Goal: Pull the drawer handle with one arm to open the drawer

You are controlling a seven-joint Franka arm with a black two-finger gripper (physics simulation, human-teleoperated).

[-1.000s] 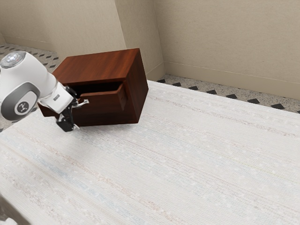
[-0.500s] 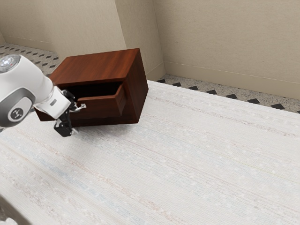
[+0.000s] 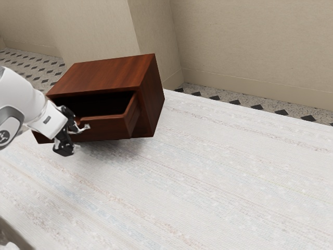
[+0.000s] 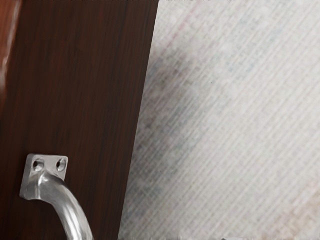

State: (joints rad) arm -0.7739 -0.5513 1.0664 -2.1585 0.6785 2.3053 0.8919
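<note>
While drawer (image 3: pixel 105 125) stands partly out of cabinet (image 3: pixel 109 75) on tabletop (image 3: pixel 208 172), my tool (image 3: pixel 65 141) sits at handle (image 4: pixel 52 190); cannot tell if clamped.

Cabinet: a dark reddish-brown wooden box cabinet (image 3: pixel 112 75) sits on the pale woven table surface (image 3: pixel 218 177), toward the exterior view's left.
Drawer: the matching wooden drawer (image 3: pixel 112 122) stands partly out, with a dark gap above its front.
Handle: a silver metal handle (image 3: pixel 82 126) on the drawer front.
Gripper: the black two-finger gripper (image 3: pixel 72 133) is at the handle, apparently clamped on it.
Arm: the white robot arm (image 3: pixel 23 104) enters from the exterior view's left.
</note>
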